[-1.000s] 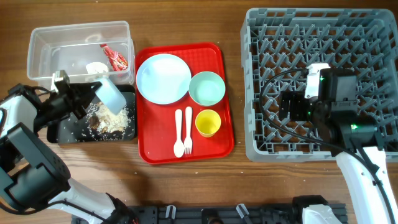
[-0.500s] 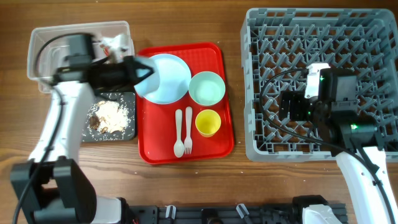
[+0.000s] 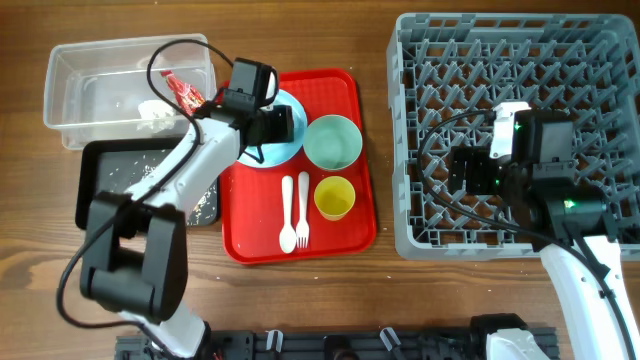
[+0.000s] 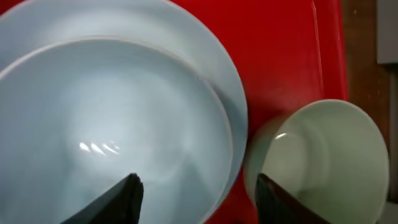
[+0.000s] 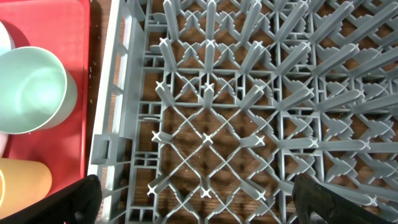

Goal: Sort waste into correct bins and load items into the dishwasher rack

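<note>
The left gripper [image 4: 199,196] has its jaws partly spread. One dark tip is over the inside of a small pale blue bowl [image 4: 112,124] and the other is just outside the bowl's right rim, so the rim lies in the gap. Nothing looks pinched, though whether either tip touches the bowl cannot be told. The bowl sits within the outline of the pale blue round plate [image 4: 186,48], whose edge shows as a crescent above and to the right of it. Just beside the plate on the right is the pale mint bowl [image 4: 323,155], upright, and both are on the flat red serving tray [image 4: 273,50].

From overhead, the white plastic spoon [image 3: 287,215] and fork [image 3: 303,210] lie side by side on the tray below the plate. The small yellow cup [image 3: 334,197] stands just to their right.

Left of the tray, the clear plastic tub [image 3: 70,100] holds the red snack wrapper [image 3: 185,93] and the crumpled white tissue [image 3: 155,112]. In front of it, the shallow black tray [image 3: 95,185] carries scattered food scraps [image 3: 204,206] and is partly hidden by the left arm.

The right gripper [image 5: 196,193] has its jaws wide apart and holds nothing. It hangs over the pegs of the grey dishwasher rack [image 3: 600,60], near the rack's left wall. No dishes show in the rack, which stands on the wooden tabletop [image 3: 300,300] close beside the red tray.
</note>
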### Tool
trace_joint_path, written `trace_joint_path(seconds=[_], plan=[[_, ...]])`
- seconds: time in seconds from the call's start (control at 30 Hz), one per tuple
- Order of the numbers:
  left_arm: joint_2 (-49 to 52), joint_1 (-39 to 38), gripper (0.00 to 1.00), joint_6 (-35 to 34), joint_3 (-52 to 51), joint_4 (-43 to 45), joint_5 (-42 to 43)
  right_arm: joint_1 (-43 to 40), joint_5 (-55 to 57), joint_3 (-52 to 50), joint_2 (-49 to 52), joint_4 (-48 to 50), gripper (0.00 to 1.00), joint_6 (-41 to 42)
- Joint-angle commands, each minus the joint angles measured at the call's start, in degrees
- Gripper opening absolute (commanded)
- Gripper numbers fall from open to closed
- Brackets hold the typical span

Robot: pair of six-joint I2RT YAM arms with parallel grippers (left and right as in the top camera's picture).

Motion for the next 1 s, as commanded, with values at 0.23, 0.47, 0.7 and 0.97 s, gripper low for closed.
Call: trace_joint_path(seconds=[0.23, 0.47, 0.7, 0.97], plan=[[-5.5, -13.9, 0.57, -0.6, 0.3, -20.0, 7.8, 0.2, -1.1, 1.2, 0.4, -0.1, 1.0, 0.0], [1.2, -16.3, 0.04, -4.4, -0.8, -18.9, 1.8, 0.2, -1.1, 1.2, 0.4, -0.1, 1.0, 0.0], [-9.2, -8.1, 0.04, -4.9, 3.4, -10.0, 20.1, 0.2, -13.7, 1.2, 0.7, 10.4, 1.0, -0.2], [-2.5, 1.3, 0.04, -23.3, 3.4, 17.9, 63.4, 0.2, -58.9, 1.2, 8.4, 22.5, 1.0, -4.7]])
